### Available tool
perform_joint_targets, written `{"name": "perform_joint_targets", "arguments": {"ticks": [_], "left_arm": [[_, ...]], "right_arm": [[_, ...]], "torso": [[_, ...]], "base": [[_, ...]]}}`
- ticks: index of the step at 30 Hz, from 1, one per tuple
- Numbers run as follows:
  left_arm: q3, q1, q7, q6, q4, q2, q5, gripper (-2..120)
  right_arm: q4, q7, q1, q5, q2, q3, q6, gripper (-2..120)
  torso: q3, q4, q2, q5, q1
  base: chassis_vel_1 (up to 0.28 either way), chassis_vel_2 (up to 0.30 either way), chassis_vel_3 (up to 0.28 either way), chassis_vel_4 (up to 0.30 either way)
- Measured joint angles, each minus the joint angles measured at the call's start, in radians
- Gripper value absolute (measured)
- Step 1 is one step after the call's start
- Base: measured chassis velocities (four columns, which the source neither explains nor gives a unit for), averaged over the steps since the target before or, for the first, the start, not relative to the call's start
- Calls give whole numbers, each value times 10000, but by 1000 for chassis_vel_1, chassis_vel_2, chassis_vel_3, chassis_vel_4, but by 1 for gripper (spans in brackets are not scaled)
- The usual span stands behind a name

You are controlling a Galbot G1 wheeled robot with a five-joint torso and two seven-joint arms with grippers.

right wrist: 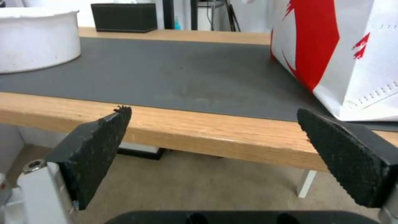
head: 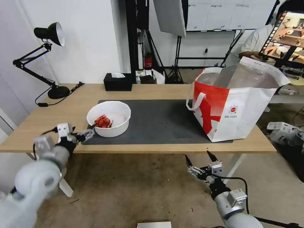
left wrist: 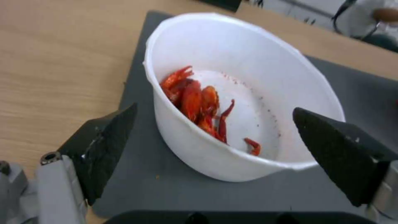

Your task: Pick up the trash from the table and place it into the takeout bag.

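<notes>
A white wall [head: 85, 38] stands behind the desk. At about ten o'clock a black desk lamp [head: 47, 34] bends over on its long arm, with its cord trailing away. At twelve o'clock, far back, black stands [head: 177, 53] hold up a big grey light panel [head: 169, 15]. A whiteboard with writing stands at the back at one o'clock. The floor [head: 126, 190] is brownish and a bit dirty. At three o'clock some white boxes [head: 281, 129] lie on the floor

Left gripper [head: 85, 134] reaching forward at table height, fingers spreading wide, right gripper [head: 200, 159] held level in front of the table edge, fingers gaping apart
</notes>
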Motion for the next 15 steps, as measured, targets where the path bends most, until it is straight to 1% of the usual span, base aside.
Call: {"name": "perform_joint_targets", "arguments": {"ticks": [1,2,3,5,6,7,10,11,14,15], "left_arm": [[170,-532,-429,363,314,121,-697,100],[279,-850,-666,590,516,191,-1125,100],[279,-850,-666,590,516,191,-1125,100],[536,-1488,-987,930,1028,344,-1824,100],[641,-1715,-1099,989,1217,374,-2005,100],[641,-1715,-1099,989,1217,374,-2005,100],[979,-2366,-1704,1013,1888,395,-2519,100],[979,-2366,-1704,1013,1888,395,-2519,100],[1394,-2788,-2089,1000,2416,399,-2643,100],[1394,-2788,-2089,1000,2416,399,-2643,100]], "right_arm": [[0,1,0,2,-1,0,-2,100],[0,0,1,3,-1,0,-2,100],[0,0,1,3,-1,0,-2,100],[0,1,3,4,-1,-1,-3,100],[0,1,2,4,-1,-1,-3,100],[0,1,2,4,-1,-1,-3,100],[0,1,5,4,-1,-1,-3,100],[0,1,5,4,-1,-1,-3,100],[0,1,6,4,-1,-1,-3,100],[0,1,6,4,-1,-1,-3,100]], "torso": [[0,0,0,0,0],[1,0,-1,-1,1],[1,0,-1,-1,1],[1,2,0,-1,0],[0,3,0,-2,0],[0,3,0,-2,0],[0,2,-1,-1,0],[0,2,-1,-1,0],[0,2,0,-1,0],[0,2,0,-1,0]], "base": [[0,0,0,0],[0,0,0,0],[0,0,0,0],[0,0,0,0],[0,0,0,0],[0,0,0,0],[0,0,0,0],[0,0,0,0],[0,0,0,0],[0,0,0,0]]}}
